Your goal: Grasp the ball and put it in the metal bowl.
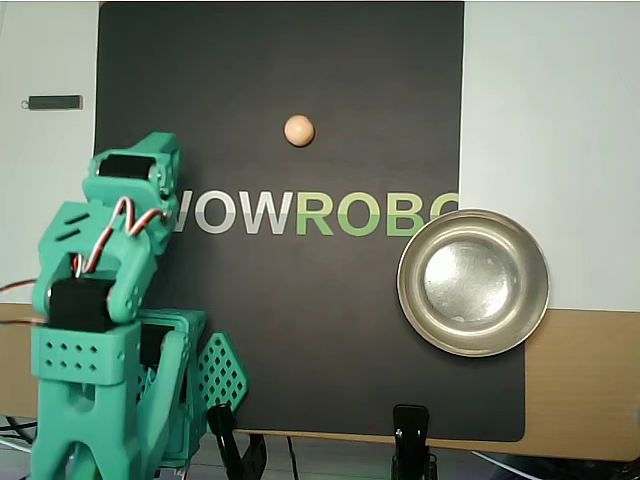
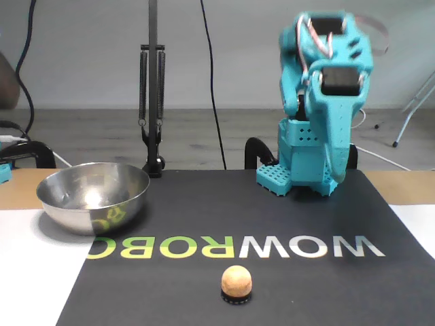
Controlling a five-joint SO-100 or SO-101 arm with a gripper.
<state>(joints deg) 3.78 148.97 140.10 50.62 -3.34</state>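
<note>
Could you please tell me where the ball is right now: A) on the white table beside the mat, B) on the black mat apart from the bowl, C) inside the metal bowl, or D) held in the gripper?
B: the ball rests alone on the black mat, well clear of the empty metal bowl.

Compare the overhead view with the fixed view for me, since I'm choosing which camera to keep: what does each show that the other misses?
Only the overhead view shows the metal bowl's flat empty bottom, its rim covering the logo's last letter, and a small dark stick on the white surface.

Only the fixed view shows the bowl's curved outer wall, the small dark ring under the ball, and the lamp arm behind the mat.

Both show the ball alone on the black mat, apart from the bowl, and the folded teal arm; its claw state is unclear.
</note>
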